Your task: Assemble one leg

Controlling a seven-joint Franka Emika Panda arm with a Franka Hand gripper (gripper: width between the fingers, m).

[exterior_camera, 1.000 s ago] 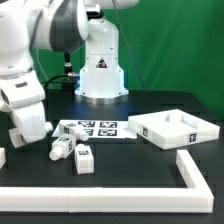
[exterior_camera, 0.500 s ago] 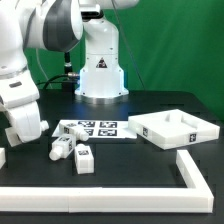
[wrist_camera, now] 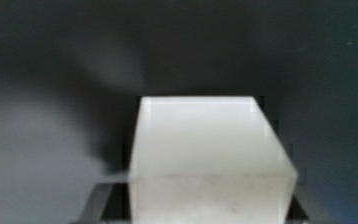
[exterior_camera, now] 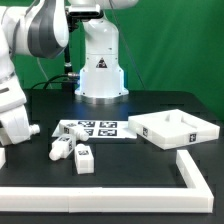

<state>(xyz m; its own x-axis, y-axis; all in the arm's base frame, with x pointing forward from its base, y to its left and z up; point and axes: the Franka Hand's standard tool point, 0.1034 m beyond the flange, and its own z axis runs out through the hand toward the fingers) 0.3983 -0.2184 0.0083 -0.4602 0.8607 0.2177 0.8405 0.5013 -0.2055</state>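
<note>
Leg (wrist_camera: 202, 155) betw. jaws (gripped)

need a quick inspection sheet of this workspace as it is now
surface: black table, white rail along its near edge
job's things: three short chunky white plastic legs with tags lie by the marker board
clutter: large flat white square panel with raised rim
grippers: gripper low at the exterior view's left edge; jaws closed on a leg
cables: dark cable beside the white robot base
surroundings: green backdrop
</note>
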